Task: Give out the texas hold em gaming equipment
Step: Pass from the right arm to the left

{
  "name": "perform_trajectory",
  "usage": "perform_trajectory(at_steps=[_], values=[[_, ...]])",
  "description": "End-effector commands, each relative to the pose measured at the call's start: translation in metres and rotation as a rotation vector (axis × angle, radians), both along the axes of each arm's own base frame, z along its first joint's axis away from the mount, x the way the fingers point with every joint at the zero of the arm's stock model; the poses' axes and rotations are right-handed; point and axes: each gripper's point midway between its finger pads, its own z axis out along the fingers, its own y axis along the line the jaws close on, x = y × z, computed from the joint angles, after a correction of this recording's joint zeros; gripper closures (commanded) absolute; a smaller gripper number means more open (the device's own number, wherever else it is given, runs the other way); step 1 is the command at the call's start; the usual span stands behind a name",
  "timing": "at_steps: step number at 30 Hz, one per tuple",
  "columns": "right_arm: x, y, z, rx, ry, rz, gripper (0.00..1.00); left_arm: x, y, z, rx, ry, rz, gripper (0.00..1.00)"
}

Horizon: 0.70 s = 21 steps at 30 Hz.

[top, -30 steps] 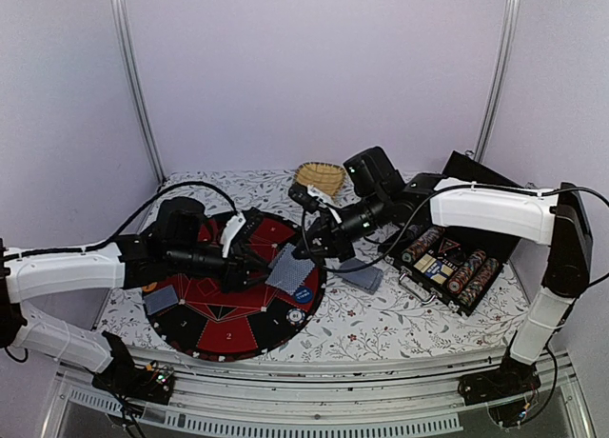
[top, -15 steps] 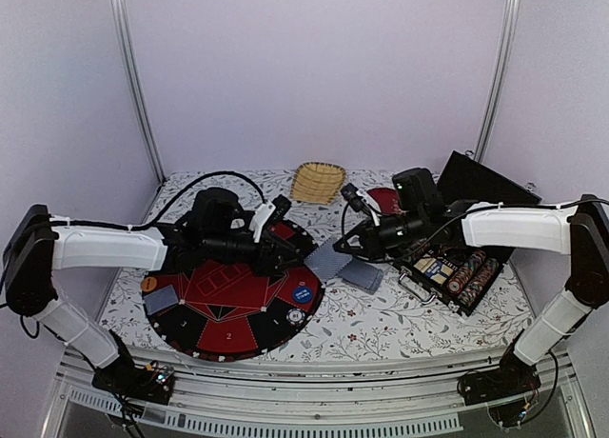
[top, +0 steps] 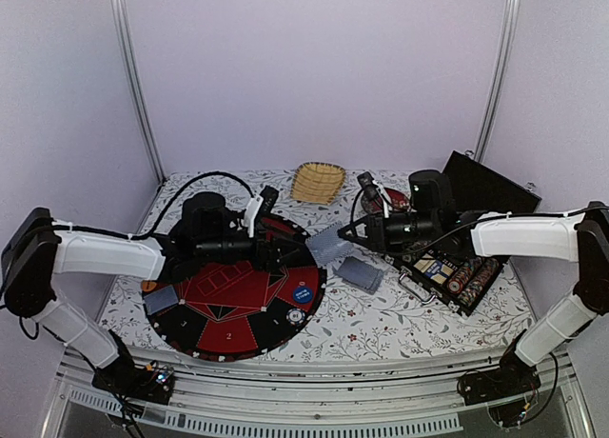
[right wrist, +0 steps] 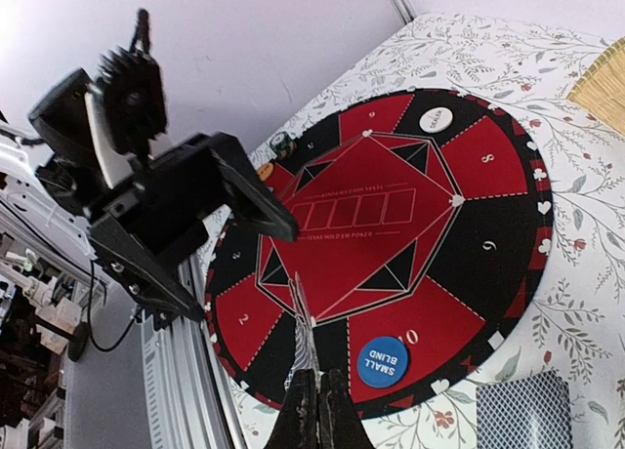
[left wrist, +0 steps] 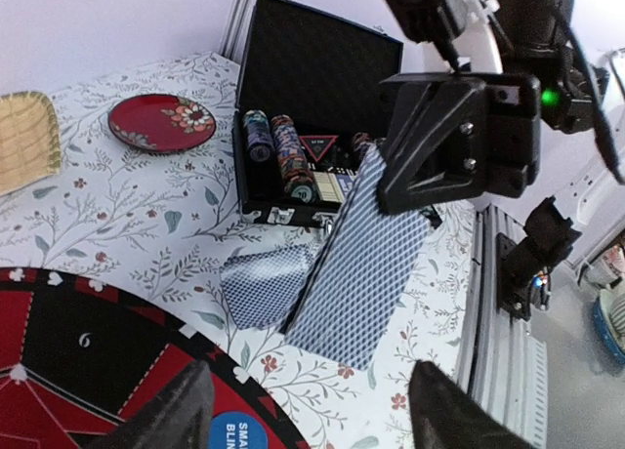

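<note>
A blue-backed playing card (top: pixel 326 243) hangs over the mat's right edge, pinched edge-on in my shut right gripper (right wrist: pixel 320 390). In the left wrist view the same card (left wrist: pixel 361 264) hangs just ahead of my left gripper (left wrist: pixel 311 410), which is open with nothing between its fingers (left wrist: pixel 181 410). That left gripper (top: pixel 287 257) hovers over the round red-and-black poker mat (top: pixel 228 295). A deck of cards (top: pixel 360 274) lies on the cloth beside the mat. The mat holds a blue small-blind button (top: pixel 303 293), a white button (right wrist: pixel 437 120) and one card (top: pixel 160 299).
An open black case (top: pixel 457 271) with rows of chips sits at the right. A woven basket (top: pixel 317 181) and a dark-red plate (left wrist: pixel 161 122) stand at the back. An orange chip (top: pixel 149 286) lies at the mat's left edge.
My right gripper has drawn back to the right with the card, from over the mat to its edge. The left gripper's jaws have spread wider and stand apart from the card.
</note>
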Motion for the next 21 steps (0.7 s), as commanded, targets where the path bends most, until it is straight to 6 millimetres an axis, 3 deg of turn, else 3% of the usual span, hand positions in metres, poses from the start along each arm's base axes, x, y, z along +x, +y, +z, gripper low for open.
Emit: perform_trajectory(at_steps=[1, 6, 11, 17, 19, 21], values=[[0.000, 0.003, 0.018, 0.102, 0.026, -0.009, 0.98, 0.012, -0.001, -0.012, -0.117, 0.108, 0.020, 0.23], [-0.006, 0.010, 0.010, 0.104, 0.052, 0.022, 0.98, 0.017, -0.015, -0.017, -0.137, 0.137, -0.021, 0.18], [-0.010, 0.018, 0.007, 0.107, 0.052, 0.049, 0.98, 0.011, -0.026, -0.013, -0.198, 0.160, -0.099, 0.28], [-0.011, 0.021, 0.006, 0.107, 0.047, 0.065, 0.98, -0.001, -0.030, -0.003, -0.272, 0.152, -0.173, 0.52], [-0.014, 0.023, 0.007, 0.110, 0.048, 0.087, 0.97, 0.000, -0.029, -0.002, -0.274, 0.149, -0.168, 0.71], [-0.016, 0.023, 0.006, 0.104, 0.044, 0.100, 0.95, 0.001, -0.030, -0.003, -0.260, 0.152, -0.165, 1.00]])
